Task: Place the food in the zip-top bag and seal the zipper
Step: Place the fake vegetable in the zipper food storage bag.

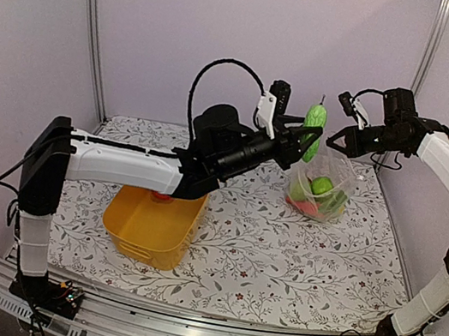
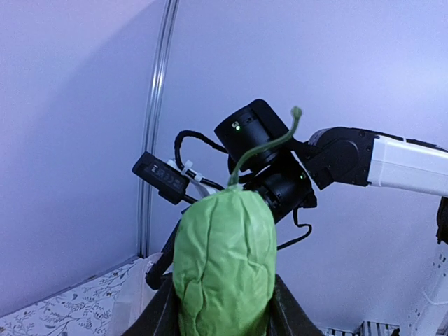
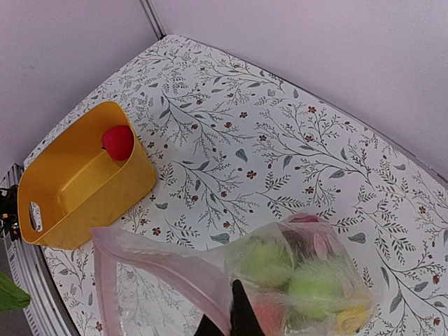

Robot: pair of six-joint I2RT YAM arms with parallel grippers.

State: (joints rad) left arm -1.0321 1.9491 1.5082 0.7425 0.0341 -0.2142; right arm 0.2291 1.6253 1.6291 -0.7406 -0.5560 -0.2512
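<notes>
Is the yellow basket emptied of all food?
No, a red toy fruit lies inside the yellow basket, against one end wall.

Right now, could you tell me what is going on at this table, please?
The left pincer holds a green long toy vegetable in the air close to the clear bag, whose mouth the shut right pincer holds up. Several pieces already lie in the bag; one red piece sits in the yellow basket.
</notes>
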